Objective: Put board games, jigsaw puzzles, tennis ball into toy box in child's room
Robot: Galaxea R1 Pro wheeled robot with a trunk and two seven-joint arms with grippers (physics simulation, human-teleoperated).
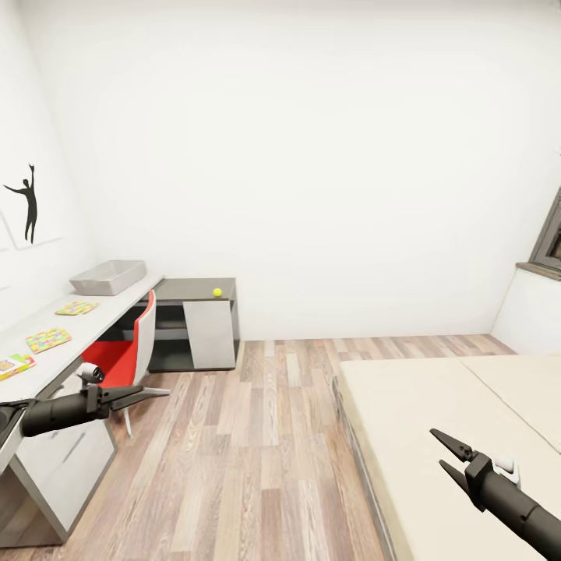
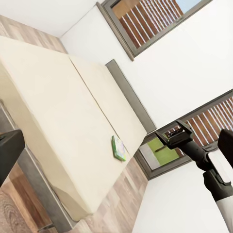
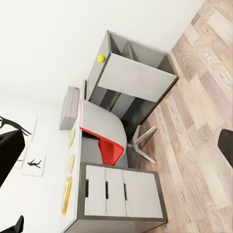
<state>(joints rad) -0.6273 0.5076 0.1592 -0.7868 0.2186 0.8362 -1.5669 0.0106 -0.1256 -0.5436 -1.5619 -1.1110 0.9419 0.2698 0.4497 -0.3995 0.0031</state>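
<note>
A red chair (image 1: 125, 354) stands tucked at the desk (image 1: 117, 304), just beyond your left end effector (image 1: 160, 391), whose fingers are wide open, holding nothing. Your right end effector (image 1: 442, 452) hangs over the bed (image 1: 436, 405) with a wide gap, also holding nothing. The grey toy box (image 1: 107, 276) sits on the desk well past the left end effector; its contents cannot be told. Two puzzle boards (image 1: 76, 308) (image 1: 47, 339) and one board game (image 1: 14, 365) lie on the desk nearer to it. The tennis ball (image 1: 216, 292) rests on the dark corner section. Another board game (image 2: 118, 148) lies on the mattress near the window (image 2: 167, 148). Wood plank floor (image 1: 257, 436), white walls.
</note>
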